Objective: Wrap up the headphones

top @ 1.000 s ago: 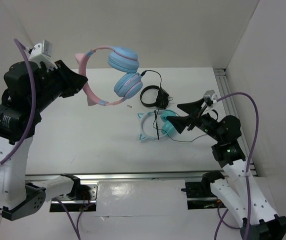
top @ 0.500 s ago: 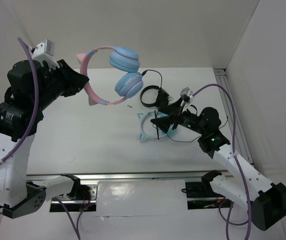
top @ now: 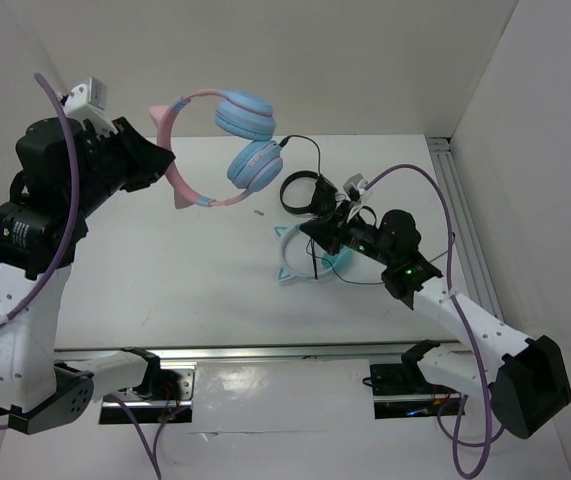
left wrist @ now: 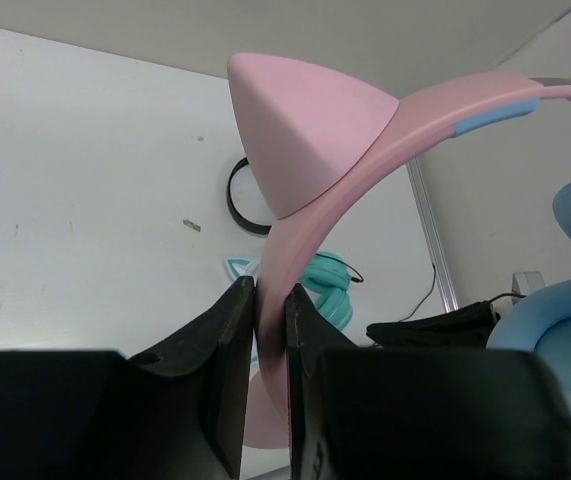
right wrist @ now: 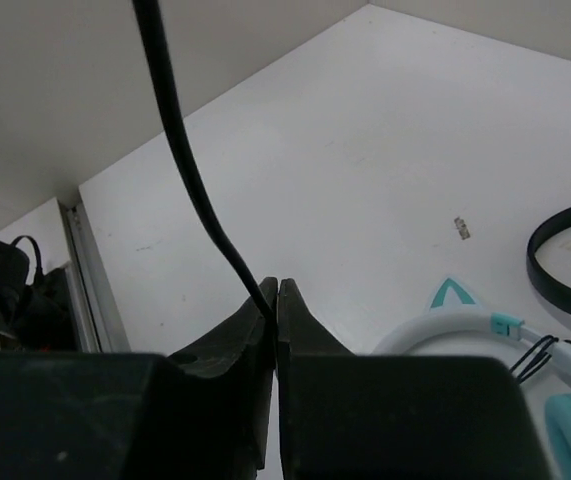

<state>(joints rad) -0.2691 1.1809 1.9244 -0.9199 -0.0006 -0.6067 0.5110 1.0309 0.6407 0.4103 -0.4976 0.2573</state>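
The left gripper (left wrist: 270,300) clamps the pink headband (left wrist: 337,165), holding the headphones (top: 250,163) aloft; the right gripper (right wrist: 273,290) pinches their thin black cable (right wrist: 189,165).

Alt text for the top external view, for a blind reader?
The left gripper holds pink cat-ear headphones in the air by the headband. The right gripper pinches a thin black cable near white-and-teal headphones and small black headphones on a white table.

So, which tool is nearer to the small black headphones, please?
Right: the right tool sits beside the black headphones; the left tool holds the pink headband far to their left.
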